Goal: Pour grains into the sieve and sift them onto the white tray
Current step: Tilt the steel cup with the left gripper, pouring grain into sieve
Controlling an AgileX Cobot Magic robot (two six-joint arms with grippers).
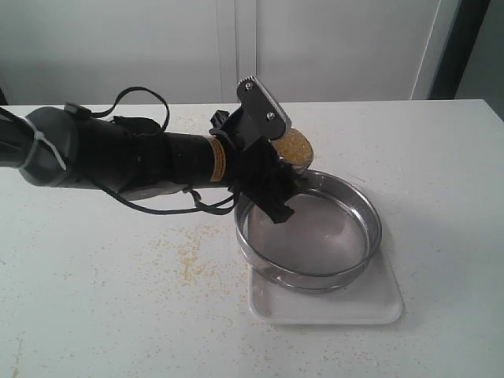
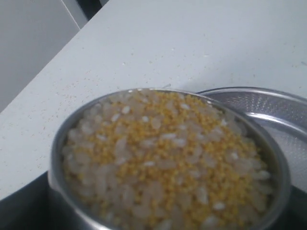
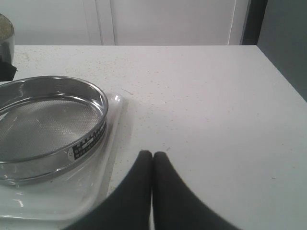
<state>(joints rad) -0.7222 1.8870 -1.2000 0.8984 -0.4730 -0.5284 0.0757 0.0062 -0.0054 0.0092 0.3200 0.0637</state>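
Grains (image 2: 163, 158) are in two places. On the left, some loose bits (image 1: 189, 260) lie sprinkled on the desk (image 1: 94, 315). All the rest fill one steel cup (image 2: 53, 163) up to the top. There are two kinds mixed in it: tiny yellow ones and bigger pale ones.

The left gripper (image 1: 272, 153) is pinching that cup, with one finger on each side. It holds the cup up in the air, tipped a little, right over the far left edge of the sieve (image 1: 315, 276). I think it is held there so the grains will fall inside the ring and not onto the desk. No grains are falling in this view.

There is one sieve. Its net bottom looks bare, so the pouring looks not yet begun. The sieve sits on top of one white tray (image 1: 354, 311). I think it sits there so the small bits that drop through the net land on the tray.

Off to the right of the tray, the right gripper (image 3: 152, 163) hangs low over the desk. Its two fingers are pressed together and hold nothing. It stays clear of the sieve, maybe waiting to shake it.
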